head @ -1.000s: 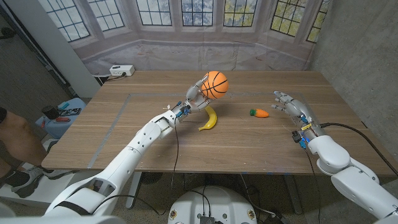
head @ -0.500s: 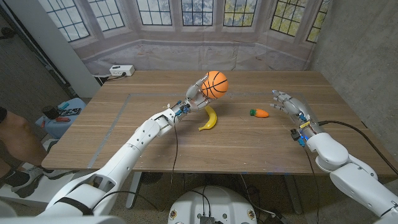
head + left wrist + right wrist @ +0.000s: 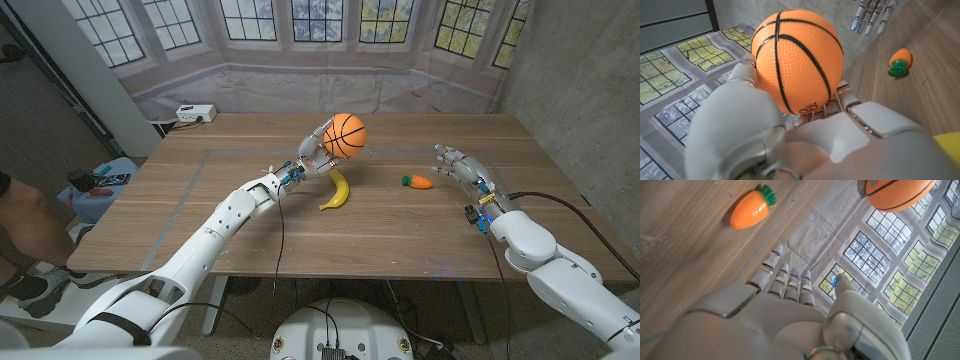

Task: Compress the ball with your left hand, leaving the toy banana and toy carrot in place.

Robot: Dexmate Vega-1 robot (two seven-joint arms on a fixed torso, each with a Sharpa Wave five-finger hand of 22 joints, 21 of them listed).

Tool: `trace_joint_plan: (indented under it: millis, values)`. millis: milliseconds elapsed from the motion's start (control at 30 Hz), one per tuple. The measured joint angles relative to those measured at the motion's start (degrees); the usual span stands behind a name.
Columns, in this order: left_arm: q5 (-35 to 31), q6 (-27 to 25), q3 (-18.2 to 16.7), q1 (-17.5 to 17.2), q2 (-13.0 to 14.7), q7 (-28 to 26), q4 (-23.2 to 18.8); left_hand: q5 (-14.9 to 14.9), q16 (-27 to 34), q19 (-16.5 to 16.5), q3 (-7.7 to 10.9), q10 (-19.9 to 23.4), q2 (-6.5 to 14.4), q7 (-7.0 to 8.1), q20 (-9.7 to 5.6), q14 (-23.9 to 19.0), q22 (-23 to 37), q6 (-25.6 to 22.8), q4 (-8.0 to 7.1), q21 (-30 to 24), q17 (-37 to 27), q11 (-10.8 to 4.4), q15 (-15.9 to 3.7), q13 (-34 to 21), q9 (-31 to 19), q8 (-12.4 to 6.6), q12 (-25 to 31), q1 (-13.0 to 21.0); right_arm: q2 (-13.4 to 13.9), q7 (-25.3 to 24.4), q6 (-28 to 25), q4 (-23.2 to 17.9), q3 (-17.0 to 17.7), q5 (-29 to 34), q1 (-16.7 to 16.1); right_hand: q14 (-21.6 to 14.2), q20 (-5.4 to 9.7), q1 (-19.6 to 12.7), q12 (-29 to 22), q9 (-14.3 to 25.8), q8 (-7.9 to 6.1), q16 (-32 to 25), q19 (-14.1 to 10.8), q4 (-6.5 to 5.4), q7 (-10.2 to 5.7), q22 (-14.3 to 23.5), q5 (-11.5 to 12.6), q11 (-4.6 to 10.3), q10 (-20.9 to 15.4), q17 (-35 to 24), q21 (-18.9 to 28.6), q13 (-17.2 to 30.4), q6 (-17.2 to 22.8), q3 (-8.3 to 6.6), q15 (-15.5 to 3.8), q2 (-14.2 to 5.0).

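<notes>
My left hand (image 3: 318,152) grips the ball (image 3: 344,135), fingers wrapped round its underside and side, holding it clear above the table (image 3: 200,215). The ball sits just above the toy banana (image 3: 337,190), which lies on the wood below it, untouched. The toy carrot (image 3: 417,182) lies beside the banana, apart from it. My right hand (image 3: 458,164) holds nothing, fingers straight and slightly spread, just beyond the carrot on the side away from the banana, not touching it.
</notes>
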State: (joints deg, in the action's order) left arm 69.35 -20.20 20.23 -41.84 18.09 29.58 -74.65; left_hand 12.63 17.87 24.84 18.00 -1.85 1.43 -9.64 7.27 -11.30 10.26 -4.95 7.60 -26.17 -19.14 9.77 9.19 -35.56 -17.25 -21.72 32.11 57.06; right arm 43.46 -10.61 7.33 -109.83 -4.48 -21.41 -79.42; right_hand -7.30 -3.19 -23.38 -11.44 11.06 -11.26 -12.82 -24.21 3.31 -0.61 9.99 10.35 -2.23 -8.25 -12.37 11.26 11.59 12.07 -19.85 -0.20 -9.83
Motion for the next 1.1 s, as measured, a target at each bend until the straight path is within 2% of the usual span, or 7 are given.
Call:
trace_joint_plan:
  millis: [333,500,533,600,633,833,1100]
  values:
    - [0.02,-0.64,-0.30,0.13,-0.19,-1.74,0.10,-0.08,2.63,3.98,0.80,6.59,0.51,-0.01,-2.08,-5.94,0.29,-6.75,1.44,-1.04,-0.38,-2.56,-2.63,0.07,0.32,-1.59,2.01,2.80,0.36,0.00,-0.44,0.18,-0.68,-0.16,0.93,0.00,-0.20,0.00,0.00,0.00,0.00,0.00,-0.21,0.00,0.00,0.00,0.00,0.00,0.00,0.00,0.00,0.00,0.00,0.00,0.00,0.00]
    - [0.19,-0.78,-0.71,-0.12,-0.49,-3.78,-0.36,-0.28,4.44,6.16,1.27,10.52,-0.44,0.13,-3.00,-9.89,0.30,-10.77,1.91,-2.10,-0.89,-3.45,-4.07,0.15,0.24,-2.90,3.40,3.88,0.55,-0.17,-0.94,0.27,-0.99,-0.31,1.43,0.00,-0.20,0.00,0.00,0.00,0.00,0.00,-0.21,0.00,0.00,0.00,0.00,0.00,0.00,0.00,0.00,0.00,0.00,0.00,0.00,0.00]
    - [0.25,-0.82,-0.71,-0.12,-0.49,-4.25,-0.36,-0.28,4.85,7.08,1.27,11.51,-0.83,0.22,-3.28,-10.97,0.30,-11.72,1.92,-2.44,-1.06,-3.82,-4.98,0.14,0.16,-3.23,3.78,4.27,0.58,-0.17,-0.94,0.30,-1.08,-0.31,1.56,0.00,-0.20,0.00,0.00,0.00,0.00,0.00,-0.21,0.02,0.00,0.00,0.00,0.00,0.00,0.00,0.00,0.00,0.00,-0.02,0.00,0.00]
    - [0.34,-0.86,-0.71,-0.12,-0.49,-4.79,-0.36,-0.30,5.81,8.11,1.19,13.27,-1.29,0.41,-3.52,-11.70,0.30,-13.55,1.99,-2.92,-1.40,-4.17,-4.51,0.14,-0.09,-3.87,4.32,4.74,0.63,-0.17,-0.94,0.34,-1.21,-0.31,1.72,0.00,-0.20,0.00,0.00,0.00,0.00,0.00,-0.21,0.18,0.00,0.00,0.00,0.00,0.00,0.00,0.00,0.00,0.00,-0.18,0.00,0.00]
    - [0.45,-0.89,-1.04,-0.40,-0.66,-5.36,-0.85,-0.34,6.17,8.99,1.19,14.08,-1.48,0.50,-3.82,-13.09,0.30,-14.41,1.99,-3.33,-1.53,-4.51,-5.50,0.14,-0.19,-4.21,4.64,4.93,0.67,-0.23,-1.22,0.37,-1.31,-0.37,1.86,0.00,-0.20,0.00,0.00,0.00,0.00,0.00,-0.21,0.18,0.00,0.00,0.00,0.00,0.00,0.00,0.00,0.00,0.00,-0.18,0.00,0.00]
    - [0.71,-1.06,-1.31,-0.59,-0.69,-7.44,-1.18,-0.37,8.56,10.76,1.43,19.16,-2.71,1.00,-4.10,-15.31,0.56,-18.54,2.23,-5.05,-2.79,-5.89,-5.37,0.13,-0.88,-5.80,6.21,6.16,0.80,-0.31,-1.45,0.50,-1.83,-0.40,2.59,0.00,-0.20,0.00,0.00,0.00,0.00,0.00,-0.21,0.17,0.00,0.00,0.00,0.00,0.00,0.00,0.00,0.00,0.00,-0.17,0.00,0.00]
    - [1.50,-1.34,-1.31,-0.59,-0.69,-11.06,-1.18,-0.06,11.49,12.76,1.93,25.08,-5.03,2.28,-3.08,-18.84,0.79,-23.97,2.84,-8.35,-4.60,-8.15,-5.92,-0.37,-2.27,-8.68,8.01,8.48,0.91,-0.31,-1.45,0.56,-2.66,-0.40,3.61,0.00,-0.19,0.00,0.00,0.00,0.00,0.00,-0.21,0.17,0.00,0.00,0.00,0.21,-0.21,0.00,0.00,0.00,0.00,-0.17,0.00,0.00]
